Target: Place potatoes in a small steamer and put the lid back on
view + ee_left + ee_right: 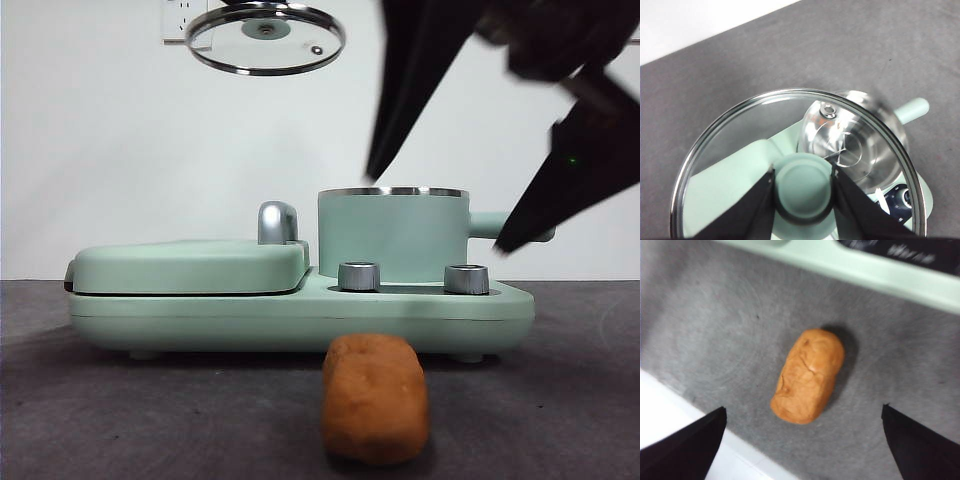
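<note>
The potato [375,398], an orange-brown oblong lump, lies on the grey table in front of the appliance. In the right wrist view the potato [808,376] sits between and beyond the wide-apart jaws of my right gripper [802,440]. That right gripper [435,212] hangs open and empty, high over the right of the table. The small steamer [392,235] stands uncovered on the base, its steel inside empty [860,145]. My left gripper [802,192] is shut on the mint-green knob of the lid [740,130]. It holds the lid [265,38] high in the air at the upper left.
The flat mint-green griddle [190,265] with a chrome handle [278,222] fills the left half of the appliance base [300,320]. Two knobs [360,276] sit on the base in front of the pot. The steamer's side handle [490,225] points right. The table's white edge [670,410] runs near the potato.
</note>
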Controlling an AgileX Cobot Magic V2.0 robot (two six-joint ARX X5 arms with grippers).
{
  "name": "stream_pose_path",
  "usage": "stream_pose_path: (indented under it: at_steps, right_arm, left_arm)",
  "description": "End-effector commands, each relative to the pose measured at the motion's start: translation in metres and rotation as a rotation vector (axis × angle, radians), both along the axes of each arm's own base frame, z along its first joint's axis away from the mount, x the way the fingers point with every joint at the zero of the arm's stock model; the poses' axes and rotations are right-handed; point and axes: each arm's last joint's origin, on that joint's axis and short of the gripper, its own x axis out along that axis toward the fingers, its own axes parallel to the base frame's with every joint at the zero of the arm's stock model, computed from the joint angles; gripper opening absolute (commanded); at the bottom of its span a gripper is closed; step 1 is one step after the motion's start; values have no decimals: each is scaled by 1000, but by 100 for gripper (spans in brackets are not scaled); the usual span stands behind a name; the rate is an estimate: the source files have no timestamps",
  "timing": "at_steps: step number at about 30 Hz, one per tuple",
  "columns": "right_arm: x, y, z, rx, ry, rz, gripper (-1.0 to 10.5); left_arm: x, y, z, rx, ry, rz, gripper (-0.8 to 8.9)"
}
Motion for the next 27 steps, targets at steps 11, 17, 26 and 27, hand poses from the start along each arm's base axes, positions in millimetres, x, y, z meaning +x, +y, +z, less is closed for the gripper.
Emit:
stream_pose_path:
  at_steps: [11,17,26,27]
  right_arm:
    - [6,54,-52,-139,57,9,493]
    - [13,64,-69,-150,53,16,394]
    - [14,67,-81,-191,69,45,117]
    - [14,66,-81,-190,68,47,72]
  left_arm:
    - [2,10,11,-16,-52,16,18]
    - [2,11,11,-14,-49,17,18]
    - [2,12,11,-11,-43,21,18]
    - [2,12,11,-11,-43,21,18]
